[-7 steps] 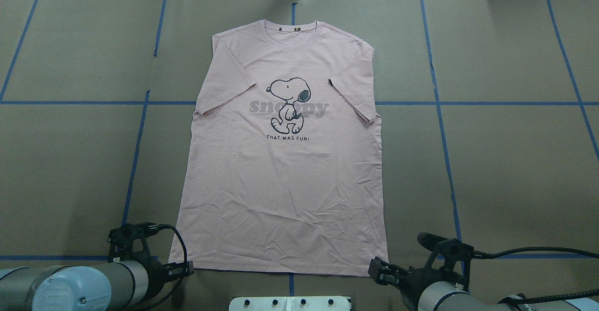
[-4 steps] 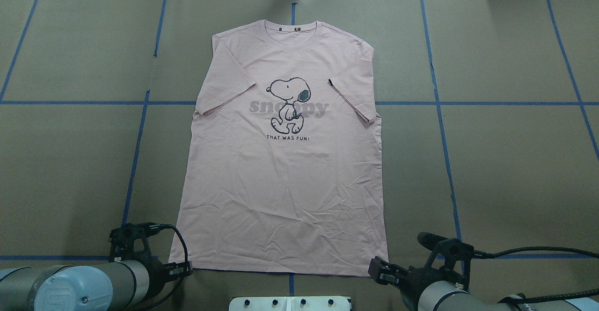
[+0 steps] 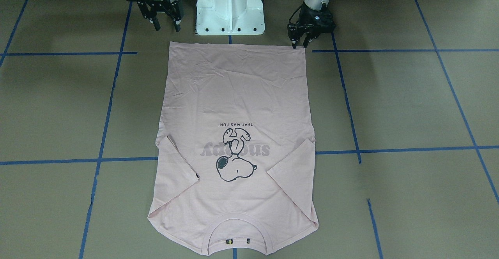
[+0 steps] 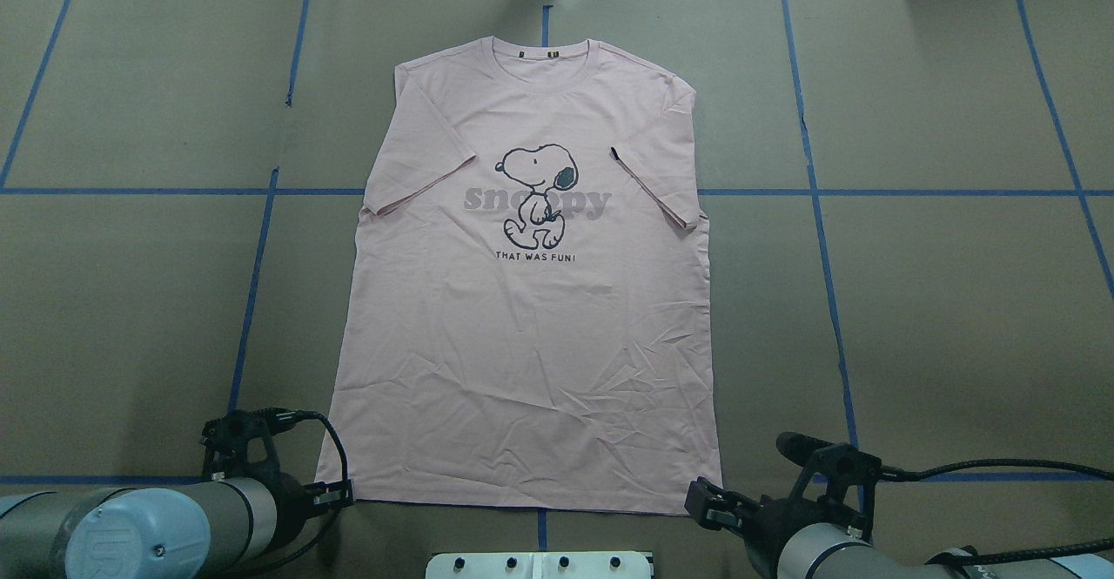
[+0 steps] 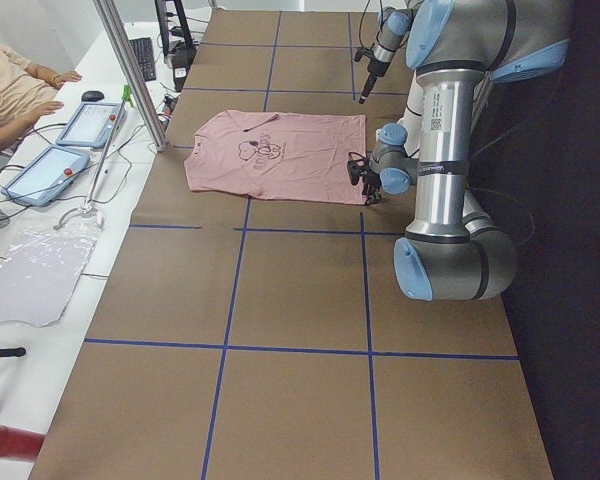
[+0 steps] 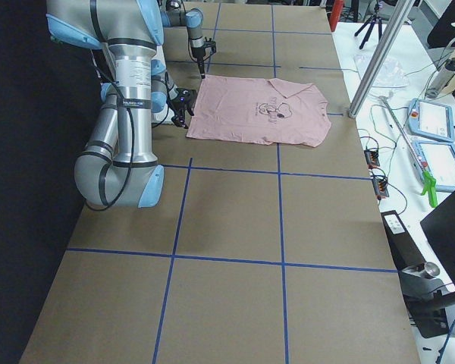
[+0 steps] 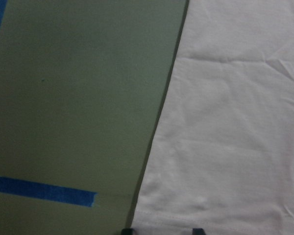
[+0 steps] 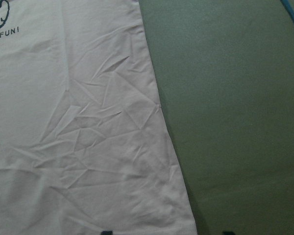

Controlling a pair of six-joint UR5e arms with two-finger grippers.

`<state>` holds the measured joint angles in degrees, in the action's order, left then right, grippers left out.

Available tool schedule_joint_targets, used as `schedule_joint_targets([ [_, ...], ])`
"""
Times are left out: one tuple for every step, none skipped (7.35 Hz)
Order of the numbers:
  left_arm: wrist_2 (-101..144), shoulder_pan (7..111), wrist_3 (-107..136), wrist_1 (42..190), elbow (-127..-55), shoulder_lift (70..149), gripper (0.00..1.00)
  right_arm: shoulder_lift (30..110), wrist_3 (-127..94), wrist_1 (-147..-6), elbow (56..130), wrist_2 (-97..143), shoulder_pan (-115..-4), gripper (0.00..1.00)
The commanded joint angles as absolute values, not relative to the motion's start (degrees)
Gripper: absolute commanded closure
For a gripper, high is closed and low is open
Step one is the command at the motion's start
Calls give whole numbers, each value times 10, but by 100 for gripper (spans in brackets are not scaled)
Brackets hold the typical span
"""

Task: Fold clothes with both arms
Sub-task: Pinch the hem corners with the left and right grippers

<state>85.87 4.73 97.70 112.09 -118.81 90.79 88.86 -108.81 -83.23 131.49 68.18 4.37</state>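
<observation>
The brown paper-covered surface [image 4: 957, 300] was marked into large squares by blue tape [image 4: 818, 213]. A white pedestal [image 3: 230, 9] stood at top centre of the front-facing view. In the left side view a person [image 5: 15, 90] sat at the upper left beside two tablets [image 5: 85, 122].

The pale pink T-shirt [image 4: 522, 344] lay flat and print-up at the middle of the overhead frame, sleeves turned in, collar toward the top edge and hem toward the bottom. It had not shifted over the last second.

Only the left arm [image 4: 148, 531] had changed, edging slightly upward in the overhead frame. That drew the left hand [image 3: 299, 44] a touch closer onto the hem's lower-left corner. Its fingers were apart, and in its wrist view both fingertips [image 7: 127, 230] showed at the bottom edge with the hem corner between them.

The right arm [image 4: 827, 553] had held its place. The right hand [image 3: 167, 24] was also spread, sitting just beside the hem's lower-right corner in the overhead frame.

Nothing was gripped yet. This looked like final alignment before both hem corners are pinched for the first fold.
</observation>
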Motion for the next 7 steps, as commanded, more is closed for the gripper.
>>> schedule_joint_targets([
  [859, 49, 973, 1121, -1188, 908, 47, 889, -1088, -832, 1315, 681, 43, 20],
  [859, 49, 971, 1121, -1188, 908, 46, 889, -1088, -832, 1315, 682, 43, 20],
  [859, 49, 971, 1120, -1188, 908, 46, 889, -1087, -832, 1315, 682, 43, 20],
  [859, 49, 971, 1120, -1188, 908, 46, 889, -1087, -832, 1315, 681, 43, 20],
  [859, 49, 971, 1120, -1188, 908, 45, 889, -1088, -832, 1315, 681, 43, 20],
  [859, 49, 971, 1120, -1187, 908, 45, 889, -1088, -832, 1315, 682, 43, 20],
  [859, 49, 971, 1120, -1188, 908, 54, 889, -1088, -832, 1315, 681, 43, 20],
])
